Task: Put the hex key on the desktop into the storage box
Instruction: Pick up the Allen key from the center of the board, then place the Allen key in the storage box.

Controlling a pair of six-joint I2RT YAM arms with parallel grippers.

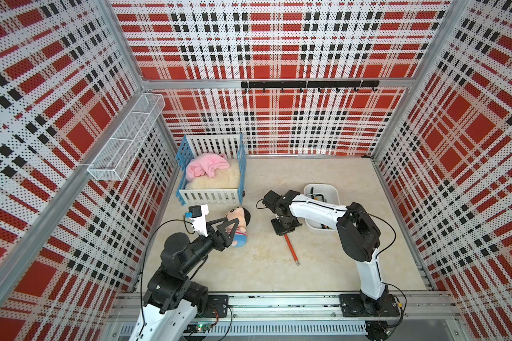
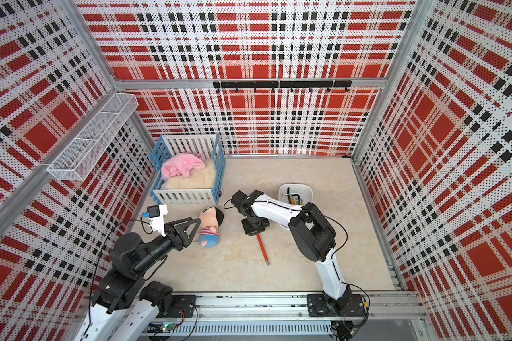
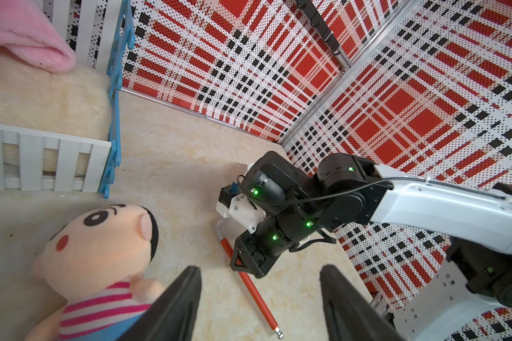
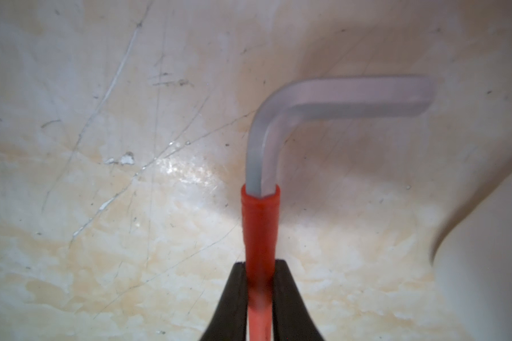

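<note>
The hex key [image 1: 291, 246] [image 2: 262, 248] has a long red sleeve and a bare grey bent end [image 4: 337, 94]. It is held just above the beige desktop [image 1: 322, 265], just left of the white storage box [image 1: 334, 192] [image 2: 309, 189]. My right gripper [image 1: 284, 233] [image 4: 260, 265] points down and is shut on the red sleeve near the bend. The key's other end [image 3: 278, 333] stretches toward the front of the desktop. My left gripper [image 1: 232, 221] [image 3: 260, 271] hovers open over a plush doll, far from the key, holding nothing.
The storage box holds several small tools. A plush doll [image 1: 238, 224] lies left of the key. A blue-and-white crib [image 1: 210, 195] with a pink blanket stands at the back left. A wire-mesh basket [image 1: 124, 138] hangs on the left wall and a black hook rail [image 1: 308, 85] on the back wall.
</note>
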